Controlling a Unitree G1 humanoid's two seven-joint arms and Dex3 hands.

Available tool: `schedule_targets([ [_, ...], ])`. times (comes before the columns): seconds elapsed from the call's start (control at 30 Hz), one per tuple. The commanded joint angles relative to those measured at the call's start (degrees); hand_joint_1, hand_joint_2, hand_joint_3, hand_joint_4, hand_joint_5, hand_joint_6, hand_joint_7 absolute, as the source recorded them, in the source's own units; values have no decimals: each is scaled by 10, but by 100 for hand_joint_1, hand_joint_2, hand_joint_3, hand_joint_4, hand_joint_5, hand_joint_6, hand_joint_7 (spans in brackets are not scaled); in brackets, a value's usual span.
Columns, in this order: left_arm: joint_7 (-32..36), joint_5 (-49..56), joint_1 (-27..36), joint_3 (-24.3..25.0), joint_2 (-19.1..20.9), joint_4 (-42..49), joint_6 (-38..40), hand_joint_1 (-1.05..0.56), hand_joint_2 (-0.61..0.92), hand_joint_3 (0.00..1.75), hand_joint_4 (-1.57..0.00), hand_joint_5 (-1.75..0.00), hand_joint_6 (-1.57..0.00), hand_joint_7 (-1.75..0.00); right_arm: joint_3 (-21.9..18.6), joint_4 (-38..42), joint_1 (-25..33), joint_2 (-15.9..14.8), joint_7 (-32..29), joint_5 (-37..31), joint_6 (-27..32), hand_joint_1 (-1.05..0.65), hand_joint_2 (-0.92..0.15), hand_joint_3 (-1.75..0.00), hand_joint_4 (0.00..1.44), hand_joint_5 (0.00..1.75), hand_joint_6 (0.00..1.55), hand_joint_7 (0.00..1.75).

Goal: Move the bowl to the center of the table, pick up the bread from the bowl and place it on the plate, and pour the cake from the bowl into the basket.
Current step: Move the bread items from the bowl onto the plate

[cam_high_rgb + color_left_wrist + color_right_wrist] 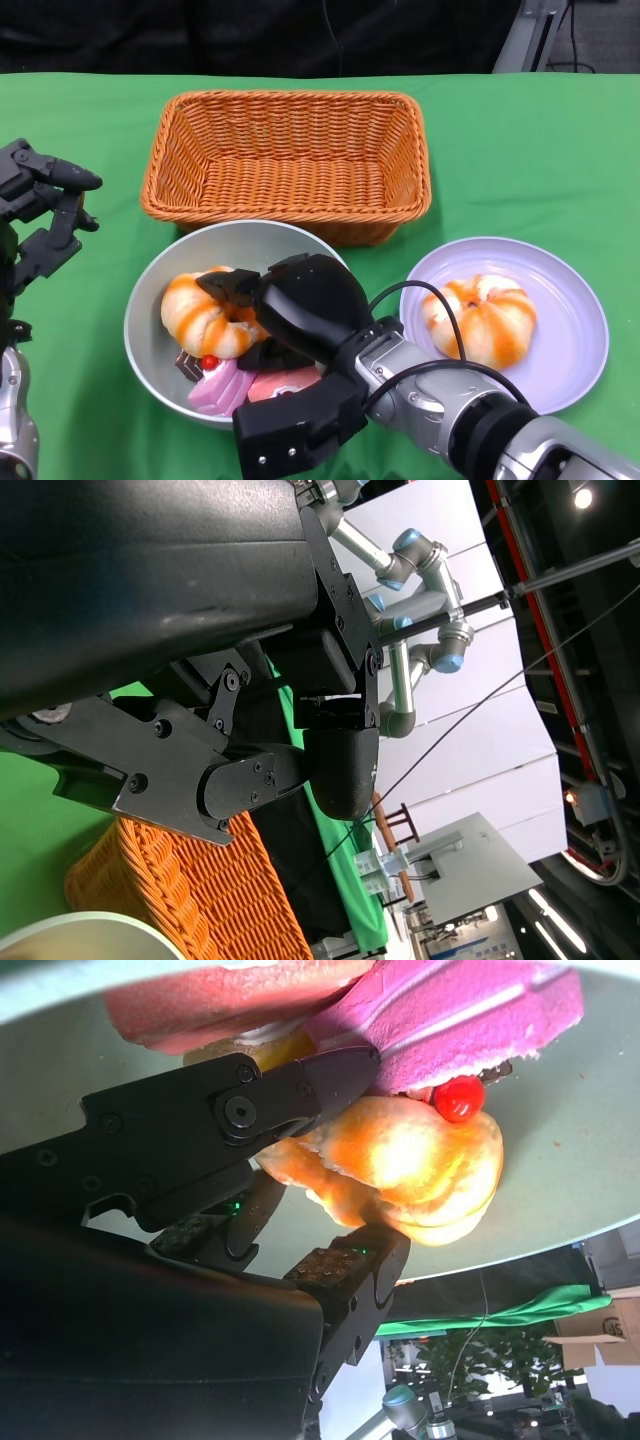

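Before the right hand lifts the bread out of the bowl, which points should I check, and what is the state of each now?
1. Right hand reaches the bread in the bowl: ok, its fingers lie on both sides of it.
2. Grip firm enough to lift: cannot tell.
3. Pink cake free of the bread: not ok, it touches the bread in the right wrist view.
4. Room on the plate: ok, though another bread already lies there.
5. Left hand away from the bowl: ok, holding nothing.
6. Basket ready for the cake: ok.
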Motion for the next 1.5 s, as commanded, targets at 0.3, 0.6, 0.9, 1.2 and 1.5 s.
schedule_targets([
  [0.3, 5, 1, 2, -2, 13, -2, -1, -12, 76, 71, -89, -150, -90, -109, 0, 32, 11, -7, -31, 2, -21, -20, -92, -1, 67, 121, 112, 4],
  [0.6, 2, -1, -1, -1, 16, 7, -1, -11, 75, 72, -89, -149, -90, -109, -10, 37, 0, -14, -70, 5, -41, -20, -92, -12, 57, 158, 89, 54],
  [0.9, 1, -2, -3, -2, 16, 10, 5, -11, 75, 72, -89, -146, -90, -108, -26, 24, -11, -33, -79, 11, -88, -20, -92, -12, 64, 142, 83, 64],
  [1.2, 1, 0, -7, -3, 19, 18, -4, -12, 76, 70, -90, -147, -91, -107, -39, 6, -9, -48, -84, 12, -115, -22, -92, -7, 66, 140, 90, 56],
  [1.5, 1, -4, -4, -3, 17, 14, 3, -11, 76, 69, -89, -146, -91, -106, -47, -6, -9, -56, -114, 9, -133, -19, -92, -5, 60, 161, 71, 99],
])
